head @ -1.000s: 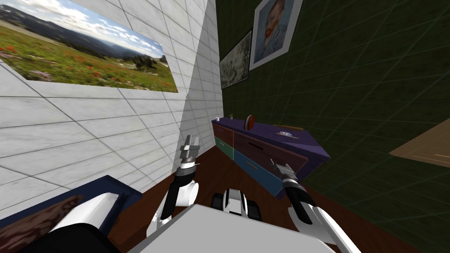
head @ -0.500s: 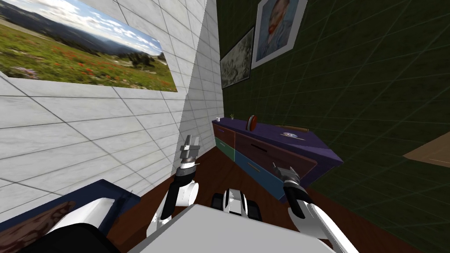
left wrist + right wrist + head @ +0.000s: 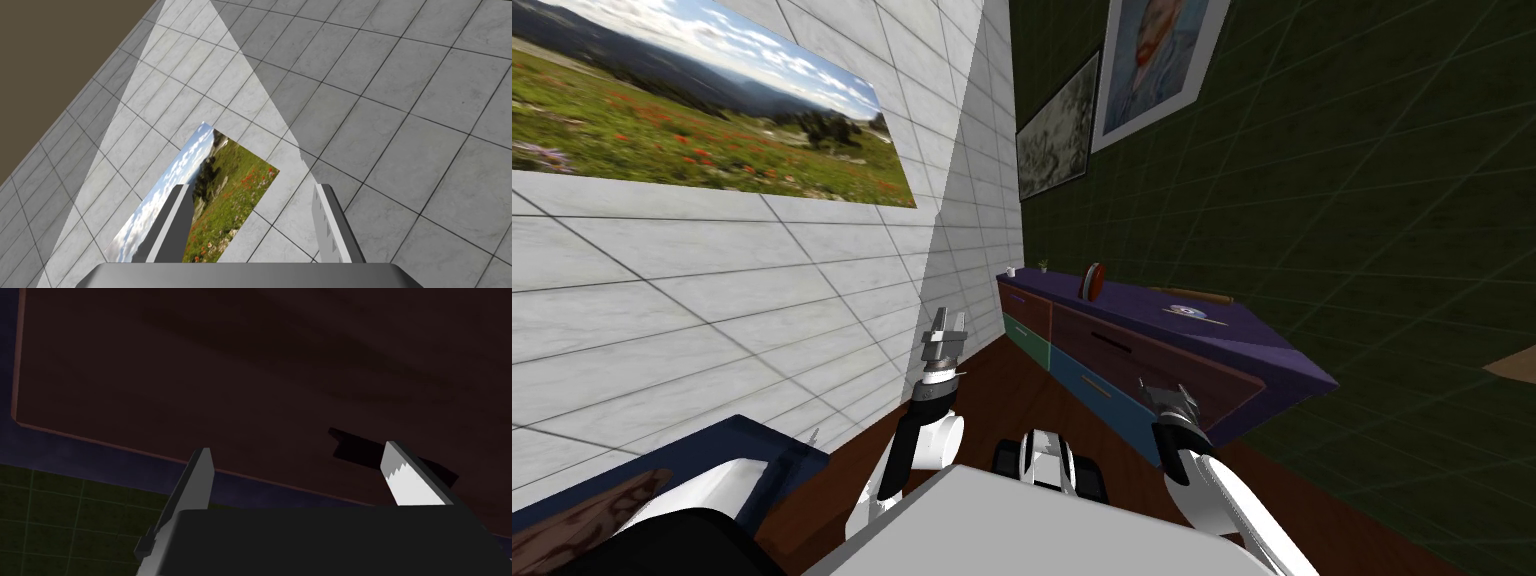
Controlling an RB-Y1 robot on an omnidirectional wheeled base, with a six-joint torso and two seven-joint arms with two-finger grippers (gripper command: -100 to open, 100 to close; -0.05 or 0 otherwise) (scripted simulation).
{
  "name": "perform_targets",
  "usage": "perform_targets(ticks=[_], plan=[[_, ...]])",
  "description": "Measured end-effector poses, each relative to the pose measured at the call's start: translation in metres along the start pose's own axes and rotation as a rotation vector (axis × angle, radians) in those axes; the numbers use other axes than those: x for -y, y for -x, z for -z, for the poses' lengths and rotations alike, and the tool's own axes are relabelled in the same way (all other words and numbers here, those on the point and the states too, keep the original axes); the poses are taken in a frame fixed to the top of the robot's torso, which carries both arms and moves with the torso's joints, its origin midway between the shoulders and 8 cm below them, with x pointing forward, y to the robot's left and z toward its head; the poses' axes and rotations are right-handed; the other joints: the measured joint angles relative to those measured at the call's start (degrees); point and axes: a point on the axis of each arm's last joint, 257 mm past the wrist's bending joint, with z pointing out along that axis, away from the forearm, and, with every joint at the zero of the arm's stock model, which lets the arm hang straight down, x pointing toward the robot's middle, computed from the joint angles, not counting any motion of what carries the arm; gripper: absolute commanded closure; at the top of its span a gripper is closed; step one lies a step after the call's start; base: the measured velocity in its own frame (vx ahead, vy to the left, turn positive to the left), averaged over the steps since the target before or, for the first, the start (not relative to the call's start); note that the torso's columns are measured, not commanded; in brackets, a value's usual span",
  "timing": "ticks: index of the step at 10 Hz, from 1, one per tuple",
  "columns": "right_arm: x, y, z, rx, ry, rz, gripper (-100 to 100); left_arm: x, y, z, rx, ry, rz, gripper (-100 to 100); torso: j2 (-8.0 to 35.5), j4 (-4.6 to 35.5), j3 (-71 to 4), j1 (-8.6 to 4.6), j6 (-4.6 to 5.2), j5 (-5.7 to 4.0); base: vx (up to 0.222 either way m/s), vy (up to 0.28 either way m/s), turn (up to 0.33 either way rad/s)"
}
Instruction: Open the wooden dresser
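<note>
Against the dark green wall (image 3: 1362,200), the purple-topped dresser (image 3: 1152,335) runs out from the room corner. Right pincer (image 3: 1162,392) is released, fingers spread, at the near-end dark brown drawer front (image 3: 240,378), with the dark handle (image 3: 357,449) just beside one finger. Left pincer (image 3: 944,327) is raised by the white tiled wall (image 3: 712,300), also released.

A long dresser (image 3: 1112,345) with brown, teal and blue fronts is seen against the dark green wall (image 3: 1362,200). On its purple surface a small white cup (image 3: 1010,270), a tiny plant (image 3: 1043,265) and an upright red disc (image 3: 1091,280) are set. The right end effector (image 3: 1162,393) is held just before a brown front at the dresser's near end. The left end effector (image 3: 945,332) is raised, pointing up beside the white tiled wall (image 3: 762,300), on which a landscape picture (image 3: 692,120) is hung.
</note>
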Motion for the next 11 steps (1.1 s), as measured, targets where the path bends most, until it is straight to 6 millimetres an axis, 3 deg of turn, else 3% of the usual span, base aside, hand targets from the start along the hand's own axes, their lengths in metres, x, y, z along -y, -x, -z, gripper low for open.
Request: perform_targets(ticks=[5, 11], plan=[[0.01, -0.021, -0.012, -0.063, -0.077, 0.25, -100, 0.0, 0.0, 0.0, 0.0, 0.0, 0.0, 0, -0.08, -0.02, -0.05, 0.07, 0.0, 0.02, 0.052, 0.058, 0.048], [0.015, -0.024, -0.023, -0.093, -0.147, 0.525, -100, 0.0, 0.0, 0.0, 0.0, 0.0, 0.0, 0, -0.07, -0.02, -0.05, 0.05, 0.01, 0.02, 0.053, 0.048, 0.079]])
